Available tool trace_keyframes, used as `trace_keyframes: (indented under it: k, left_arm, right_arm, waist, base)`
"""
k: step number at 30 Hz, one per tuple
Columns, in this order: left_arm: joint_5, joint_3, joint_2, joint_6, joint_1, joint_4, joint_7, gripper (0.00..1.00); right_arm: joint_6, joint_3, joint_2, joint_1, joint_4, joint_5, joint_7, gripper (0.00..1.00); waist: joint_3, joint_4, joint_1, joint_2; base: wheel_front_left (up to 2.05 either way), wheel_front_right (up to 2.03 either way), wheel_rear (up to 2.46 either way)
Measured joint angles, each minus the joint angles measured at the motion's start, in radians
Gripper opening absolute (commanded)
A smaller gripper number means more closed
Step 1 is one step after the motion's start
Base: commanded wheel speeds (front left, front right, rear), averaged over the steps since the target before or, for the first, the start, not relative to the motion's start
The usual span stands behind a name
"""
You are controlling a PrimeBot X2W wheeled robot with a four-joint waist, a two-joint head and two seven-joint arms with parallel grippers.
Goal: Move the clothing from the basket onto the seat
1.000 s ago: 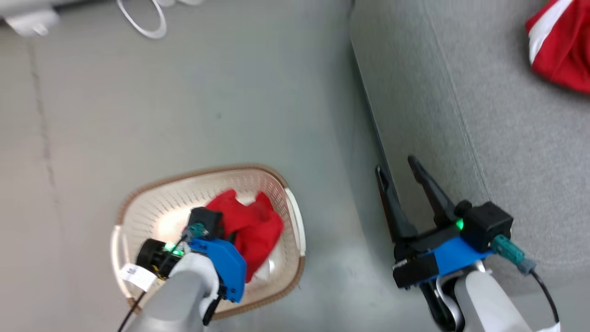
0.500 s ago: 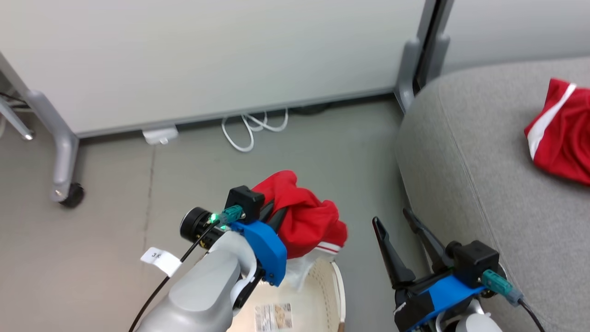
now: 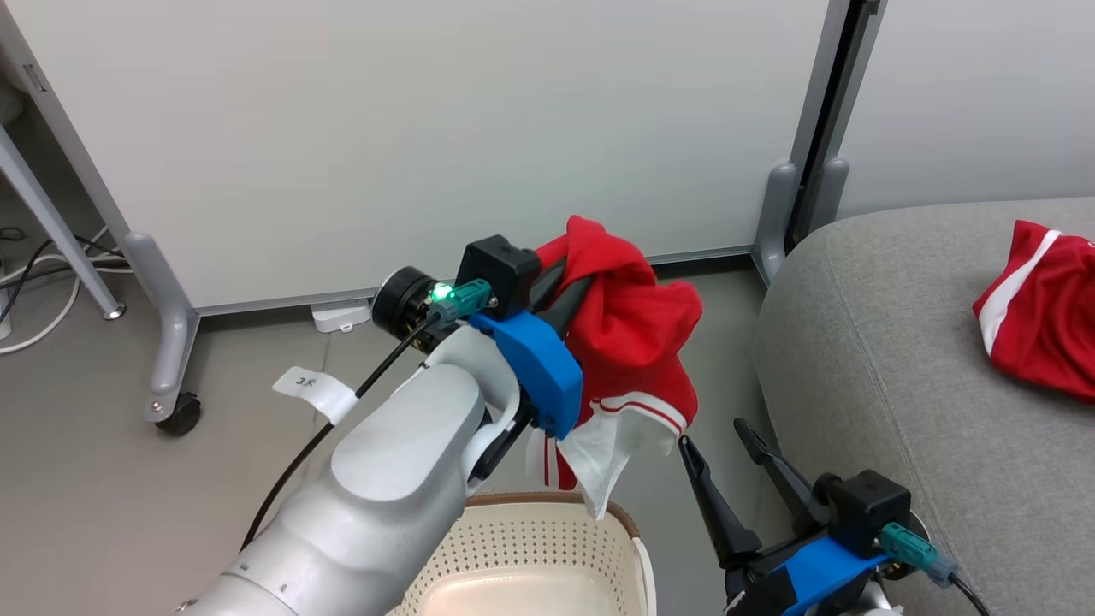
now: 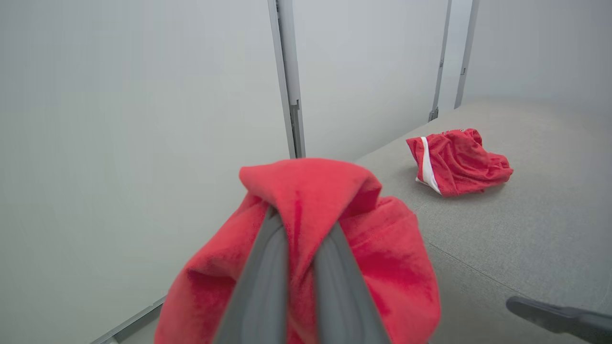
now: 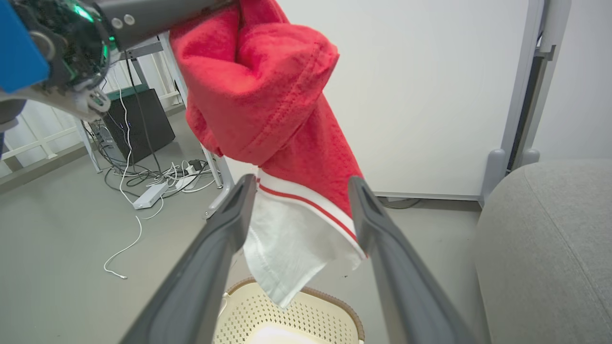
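Now dangling: red garment over the basket

Your left gripper is pinching the red garment, fingers nearly together; it is hanging above the basket, short of the seat where another garment is lying. Your right gripper is hovering spread wide and empty just beside the white hem. Swinging across, you are risking that hem snagging those fingers, or the fold slipping free.

white cable tag, marked 3
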Motion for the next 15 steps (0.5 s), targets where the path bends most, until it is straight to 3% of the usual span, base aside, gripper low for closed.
trace_keyframes:
  k: [10, 15]
  left_arm:
    - [-0.01, -0.007, -0.002, 0.013, -0.007, -0.031, 0.019, 0.0]
    - [-0.013, -0.009, -0.002, 0.016, -0.008, -0.043, 0.028, 0.0]
  right_arm:
    - [0.0, 0.007, 0.0, -0.001, 0.001, 0.016, 0.006, 1.0]
    - [0.0, 0.016, 0.0, -0.05, 0.06, 0.002, 0.037, 1.0]
  waist:
    - [0.0, -0.002, 0.0001, 0.0]
    - [0.009, 0.003, 0.0002, 0.0]
  base:
    - [0.0, 0.0, 0.0]
    - [0.0, 0.0, 0.0]
